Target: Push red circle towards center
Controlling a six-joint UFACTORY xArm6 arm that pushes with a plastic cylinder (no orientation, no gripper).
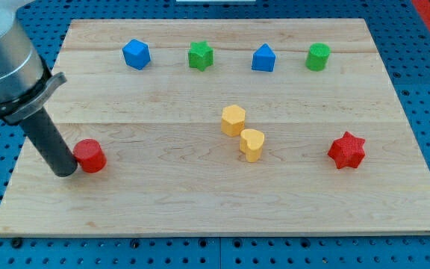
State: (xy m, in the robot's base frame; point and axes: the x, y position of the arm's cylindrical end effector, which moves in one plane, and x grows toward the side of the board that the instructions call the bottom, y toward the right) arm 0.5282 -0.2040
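One risk stands out: my tip (66, 171), a bare rod gripping nothing, touches the red circle (90, 155) on its left near the board's (200, 217) left edge, and an off-centre push could let it slip sideways, missing the centre.

Eight small blocks sit on one wooden board (200, 202): two blue ones, a hexagonal block (136, 54) and a house-shaped block (263, 58); two green, a star (200, 55) and a cylinder (319, 57); two yellow, a hexagon (233, 119) and a heart (251, 144); two red, a circle (90, 155) and a star (347, 150).
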